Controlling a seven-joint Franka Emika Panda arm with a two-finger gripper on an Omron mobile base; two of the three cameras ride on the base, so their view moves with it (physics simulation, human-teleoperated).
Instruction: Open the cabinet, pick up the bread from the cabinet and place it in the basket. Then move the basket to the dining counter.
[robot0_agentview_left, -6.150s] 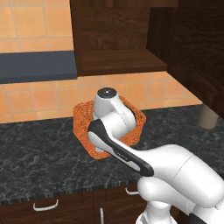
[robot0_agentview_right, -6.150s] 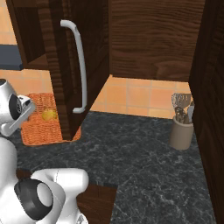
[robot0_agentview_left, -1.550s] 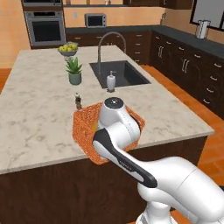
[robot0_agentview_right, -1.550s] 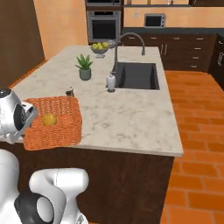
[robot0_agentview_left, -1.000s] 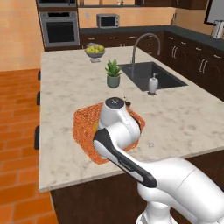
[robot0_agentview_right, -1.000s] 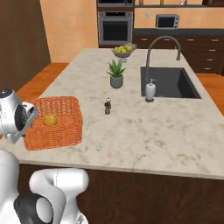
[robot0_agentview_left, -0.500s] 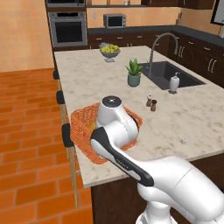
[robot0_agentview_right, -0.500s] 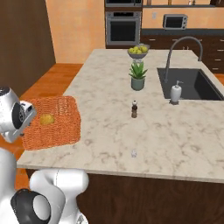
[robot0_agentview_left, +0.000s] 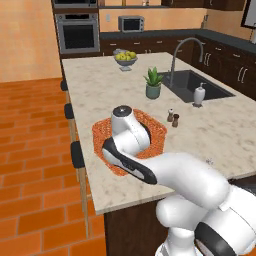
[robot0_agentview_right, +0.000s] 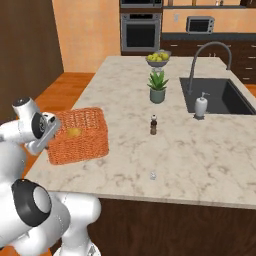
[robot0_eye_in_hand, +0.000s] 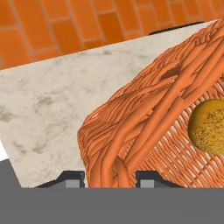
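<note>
The orange woven basket (robot0_agentview_left: 156, 134) (robot0_agentview_right: 82, 140) sits at the near corner of the beige marble dining counter (robot0_agentview_left: 100, 95) (robot0_agentview_right: 200, 150), close to its edge. I cannot tell whether the basket rests on the counter or hangs just above it. My gripper (robot0_eye_in_hand: 110, 177) (robot0_agentview_right: 50, 131) is shut on the basket's near wall (robot0_eye_in_hand: 131, 135), one finger on each side. The golden bread (robot0_agentview_right: 74, 132) (robot0_eye_in_hand: 210, 127) lies inside the basket. In the left base view my hand covers the basket's middle. The cabinet is out of view.
On the counter stand a potted plant (robot0_agentview_left: 153, 84) (robot0_agentview_right: 157, 87), a grey fruit bowl (robot0_agentview_left: 125, 57), small shakers (robot0_agentview_left: 172, 117) (robot0_agentview_right: 154, 125) and a soap dispenser (robot0_agentview_right: 201, 106) by the sink (robot0_agentview_left: 200, 82) with its faucet (robot0_agentview_left: 182, 55). Dark stools (robot0_agentview_left: 77, 155) line the counter's left side over orange brick floor.
The whole picture has shifted, so the base has moved along the dining counter. The basket with the bread stays in my gripper, now a little further to the right.
</note>
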